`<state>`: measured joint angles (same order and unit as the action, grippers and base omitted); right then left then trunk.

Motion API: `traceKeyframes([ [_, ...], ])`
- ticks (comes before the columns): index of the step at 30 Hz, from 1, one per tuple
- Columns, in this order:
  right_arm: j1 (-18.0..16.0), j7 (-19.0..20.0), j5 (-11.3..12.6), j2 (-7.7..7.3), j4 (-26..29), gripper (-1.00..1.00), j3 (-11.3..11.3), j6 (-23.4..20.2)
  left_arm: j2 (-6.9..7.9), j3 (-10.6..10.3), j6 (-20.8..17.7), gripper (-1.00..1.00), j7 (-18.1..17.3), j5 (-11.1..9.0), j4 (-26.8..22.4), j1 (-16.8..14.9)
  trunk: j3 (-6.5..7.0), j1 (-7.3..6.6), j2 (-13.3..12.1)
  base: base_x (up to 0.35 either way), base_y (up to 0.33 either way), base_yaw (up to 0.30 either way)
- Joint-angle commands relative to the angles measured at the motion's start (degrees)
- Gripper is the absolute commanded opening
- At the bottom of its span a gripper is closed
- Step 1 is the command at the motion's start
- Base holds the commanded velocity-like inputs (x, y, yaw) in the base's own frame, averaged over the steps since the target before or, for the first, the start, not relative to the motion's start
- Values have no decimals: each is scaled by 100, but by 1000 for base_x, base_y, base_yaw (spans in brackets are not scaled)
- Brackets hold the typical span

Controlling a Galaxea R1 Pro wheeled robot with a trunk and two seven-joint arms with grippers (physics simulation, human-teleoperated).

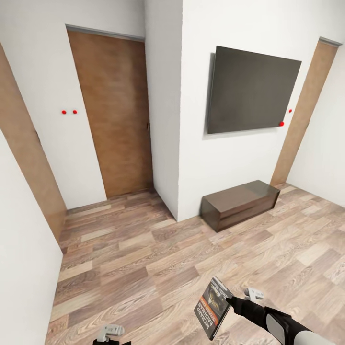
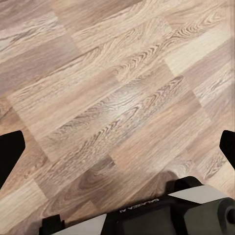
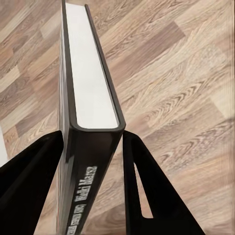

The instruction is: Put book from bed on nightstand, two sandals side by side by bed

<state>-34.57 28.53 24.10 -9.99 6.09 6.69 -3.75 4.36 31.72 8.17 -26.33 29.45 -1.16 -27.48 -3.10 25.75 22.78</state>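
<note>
The book point(image 1: 213, 307) hangs low over the wood-plank floor at the bottom right of the head view, its dark cover with white lettering and an orange strip tilted toward me. My right gripper point(image 1: 229, 301) is shut on its edge. In the right wrist view the book point(image 3: 90, 93) stands on edge between the two black fingers point(image 3: 147, 186), spine lettering toward the camera and white page block above. My left gripper point(image 1: 109, 331) sits at the bottom edge of the head view. In the left wrist view this gripper point(image 2: 117, 147) is open, its fingertips wide apart over bare floor.
A white wall corner juts into the room with a dark flat screen point(image 1: 251, 91) on it and a low dark brown bench cabinet point(image 1: 239, 203) below. A brown door point(image 1: 115, 115) stands at the back left, another door point(image 1: 306, 110) at the right. My base point(image 2: 161, 215) is below the left wrist.
</note>
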Motion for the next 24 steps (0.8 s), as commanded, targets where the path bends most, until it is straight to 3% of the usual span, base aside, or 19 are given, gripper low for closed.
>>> traceKeyframes([
  [1, -6, 12, 68, -3, 7, -100, 25, -37, 3, 45, 26, 100, -13, 60, 1, -3, -13, 4, 13, 8, 0, -284],
  [19, -6, 10, 68, -82, 7, -100, 24, -32, 4, 45, 26, 100, -18, 60, 1, -3, -13, 4, 13, 1, 0, -284],
  [24, -6, 7, 68, -82, 7, -100, 25, -30, 4, 45, 26, 100, -15, 60, 1, -3, -13, 4, 13, 197, 0, -284],
])
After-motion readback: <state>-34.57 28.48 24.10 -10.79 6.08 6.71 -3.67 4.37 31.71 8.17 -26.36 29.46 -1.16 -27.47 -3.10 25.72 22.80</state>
